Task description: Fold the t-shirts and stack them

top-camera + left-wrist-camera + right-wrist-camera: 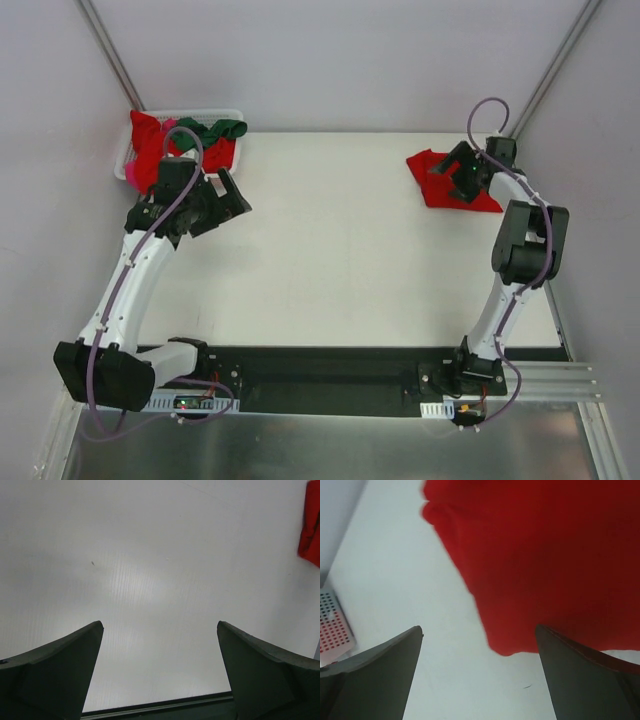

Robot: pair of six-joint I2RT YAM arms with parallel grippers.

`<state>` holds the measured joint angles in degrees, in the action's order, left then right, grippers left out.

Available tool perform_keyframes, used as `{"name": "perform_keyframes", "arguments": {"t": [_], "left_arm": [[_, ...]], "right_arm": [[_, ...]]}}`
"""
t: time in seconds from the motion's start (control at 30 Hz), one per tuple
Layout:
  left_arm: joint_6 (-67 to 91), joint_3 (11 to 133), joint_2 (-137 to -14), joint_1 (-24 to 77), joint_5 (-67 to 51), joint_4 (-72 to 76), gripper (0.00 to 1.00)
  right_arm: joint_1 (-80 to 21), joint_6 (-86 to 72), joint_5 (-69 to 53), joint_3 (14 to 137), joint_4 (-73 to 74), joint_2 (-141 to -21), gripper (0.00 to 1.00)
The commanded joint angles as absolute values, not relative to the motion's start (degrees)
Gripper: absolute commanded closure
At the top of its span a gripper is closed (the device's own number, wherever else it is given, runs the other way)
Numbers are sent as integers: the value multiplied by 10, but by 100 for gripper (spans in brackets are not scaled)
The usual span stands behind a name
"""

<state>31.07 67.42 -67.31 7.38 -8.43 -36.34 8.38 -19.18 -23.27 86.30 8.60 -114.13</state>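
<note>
A folded red t-shirt (pixel 428 182) lies flat at the table's far right. My right gripper (pixel 447 172) hovers over it, open. In the right wrist view the red t-shirt (pixel 545 555) fills the upper right, its near edge reaching between my open right gripper (pixel 479 627), with nothing gripped. More t-shirts sit heaped in the white basket (pixel 180 113) at the far left: a red one (pixel 148 140) and a dark green one (pixel 215 128). My left gripper (pixel 228 207) is just in front of the basket, open and empty. The left wrist view shows my left gripper (pixel 160 625) over bare white table.
The white table (pixel 340 250) is bounded by grey walls behind and at both sides. The black base rail (pixel 330 375) runs along the near edge. A strip of the red t-shirt (pixel 312 525) shows at the right edge of the left wrist view. The basket (pixel 332 625) shows in the right wrist view.
</note>
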Motion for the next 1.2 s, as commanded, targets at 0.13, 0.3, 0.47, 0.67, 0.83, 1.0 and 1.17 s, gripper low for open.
{"name": "perform_keyframes", "arguments": {"t": [0.13, 0.3, 0.47, 0.67, 0.83, 1.0, 1.17], "left_arm": [[334, 648, -609, 68, -32, -362, 1], [348, 654, -610, 68, -9, -363, 1], [357, 674, -631, 67, -3, -365, 1], [361, 688, -655, 67, -3, -366, 1], [332, 713, -663, 67, -4, -367, 1], [287, 756, -679, 67, -11, -370, 1], [298, 767, -701, 65, 1, -370, 1]], "right_arm": [[88, -250, -157, 935, 152, -1241, 0], [103, -251, -127, 1022, 199, -1310, 0], [116, -216, -130, 1178, 269, -1402, 0], [134, -180, -129, 1231, 293, -1420, 0], [133, -100, -219, 1188, 246, -1320, 0], [121, -58, -297, 1128, 199, -1093, 0], [116, -95, -303, 978, 174, -897, 0]]}}
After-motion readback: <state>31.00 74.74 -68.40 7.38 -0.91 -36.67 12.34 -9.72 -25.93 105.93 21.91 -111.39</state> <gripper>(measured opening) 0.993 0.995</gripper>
